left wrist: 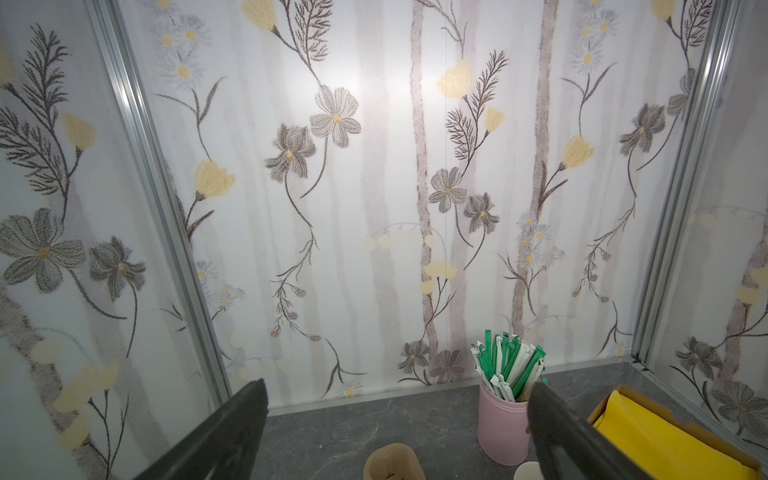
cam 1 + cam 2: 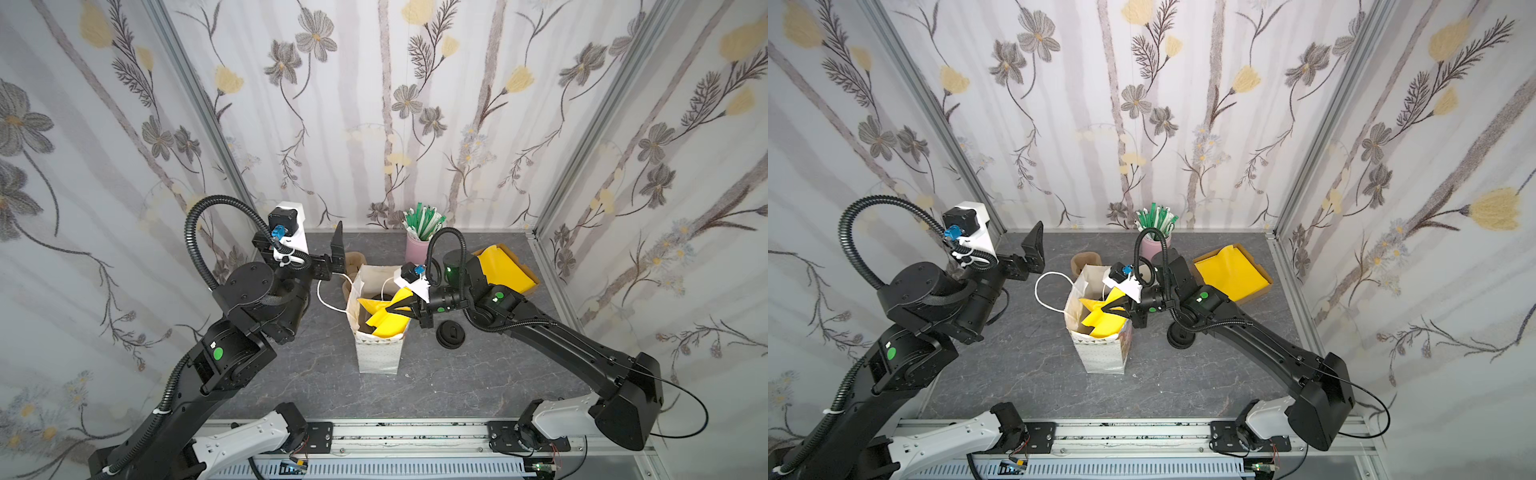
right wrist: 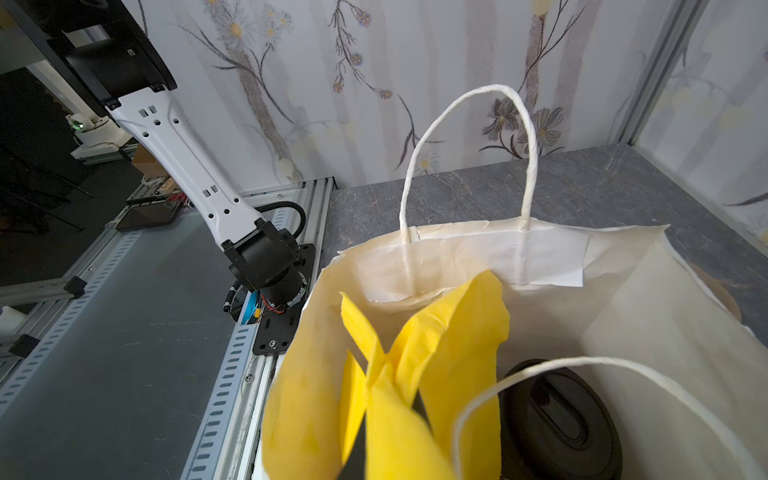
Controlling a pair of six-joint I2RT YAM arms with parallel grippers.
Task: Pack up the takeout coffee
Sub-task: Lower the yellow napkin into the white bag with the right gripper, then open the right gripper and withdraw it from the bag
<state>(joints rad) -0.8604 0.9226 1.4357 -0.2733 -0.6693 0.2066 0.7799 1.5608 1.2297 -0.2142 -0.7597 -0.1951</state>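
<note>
Grey marbled counter [image 2: 291, 374] and flowered walls [image 2: 374, 104] close in your workspace. Your takeout coffee [image 3: 557, 419] stands down inside the white bag [image 3: 498, 249]. Only the right wrist view shows its black domed lid plainly, low against the bag's wall. In both top views yellow paper [image 2: 384, 320] covers nearly all of it.

That paper sits bunched in the bag's mouth. Your right gripper [image 2: 392, 309] reaches over the bag's right rim with its fingers together, pinched on the paper. The bag stands upright mid-counter.

Just beside it on the right, a loose black lid [image 2: 451, 334] lies flat; in a top view the right arm hides part of it [image 2: 1179, 340]. Further back stand a pink cup of straws [image 1: 500, 432] and a box of yellow sheets [image 2: 1260, 293].

Your left gripper [image 1: 397, 388] hangs left of the bag, its fingers [image 1: 232, 432] wide apart. Its wrist view shows the straws and box, not the bag.
</note>
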